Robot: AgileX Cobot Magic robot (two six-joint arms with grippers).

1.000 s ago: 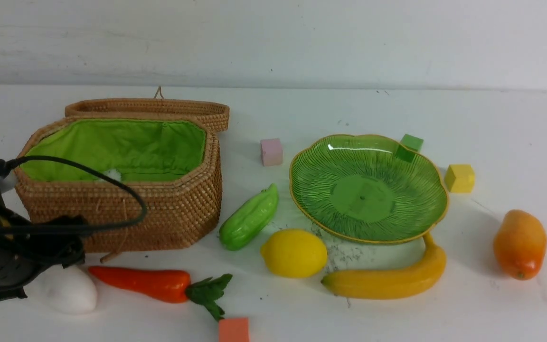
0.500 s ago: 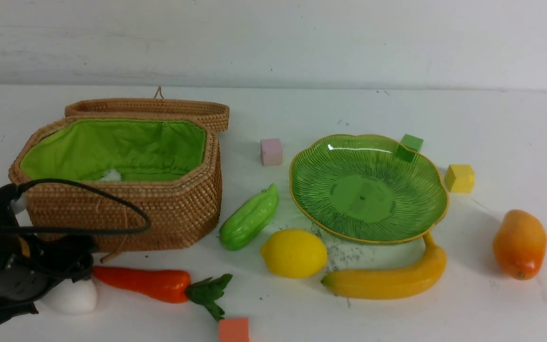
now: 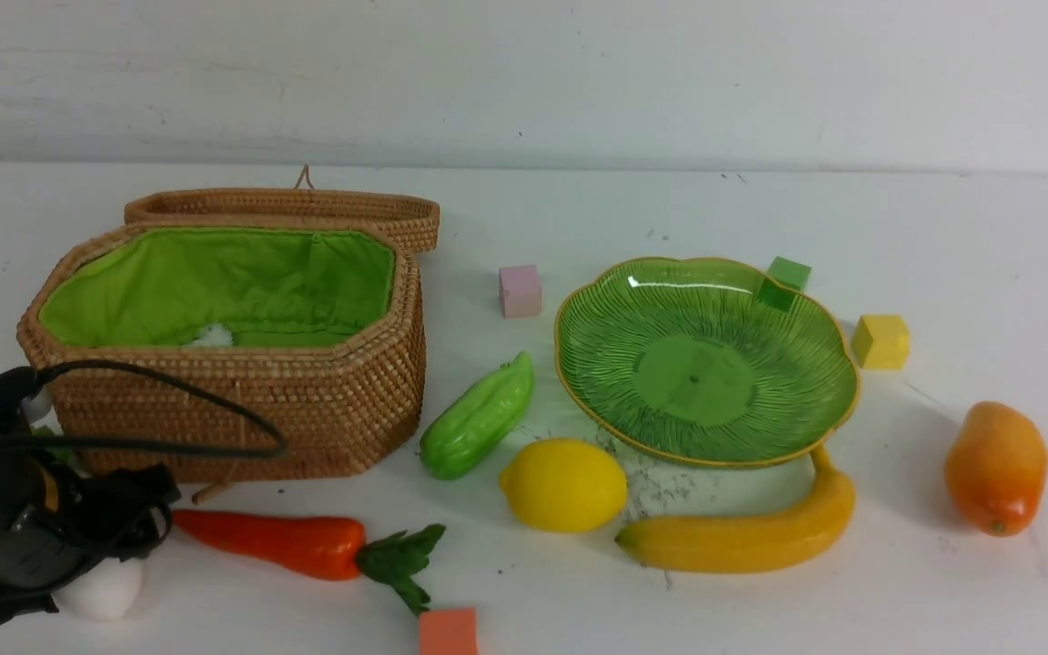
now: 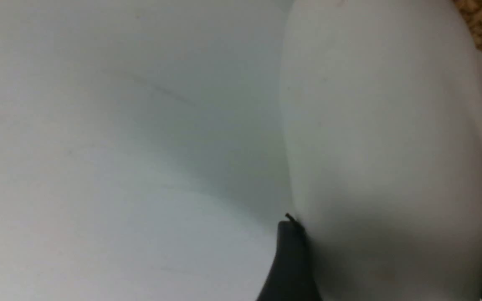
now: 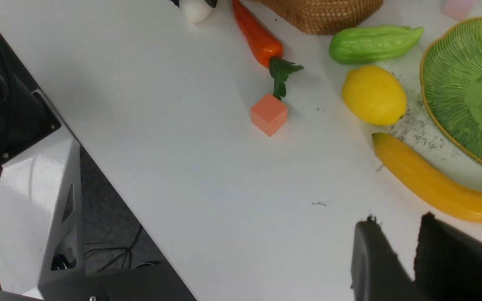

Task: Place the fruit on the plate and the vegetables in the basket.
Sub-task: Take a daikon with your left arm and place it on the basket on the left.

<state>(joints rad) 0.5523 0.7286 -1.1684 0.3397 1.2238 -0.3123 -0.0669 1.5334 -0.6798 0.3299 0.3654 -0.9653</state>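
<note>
Step in hand: grabbing the radish [image 4: 383, 125], which lies on the bench [image 3: 533, 596] just in front of the basket's [image 3: 324, 409] near-left corner. My left tool [image 4: 391, 267] straddles it, one finger each side, but I cannot tell if it's clamped; right tool [image 5: 404, 255] hangs nearly together, empty, near the banana [image 5: 429, 188]. Next: confirm squeeze, lift above the wicker rim, release inside the basket.

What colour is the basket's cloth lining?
Bright green; the basket lining shows best in the front view.
</note>
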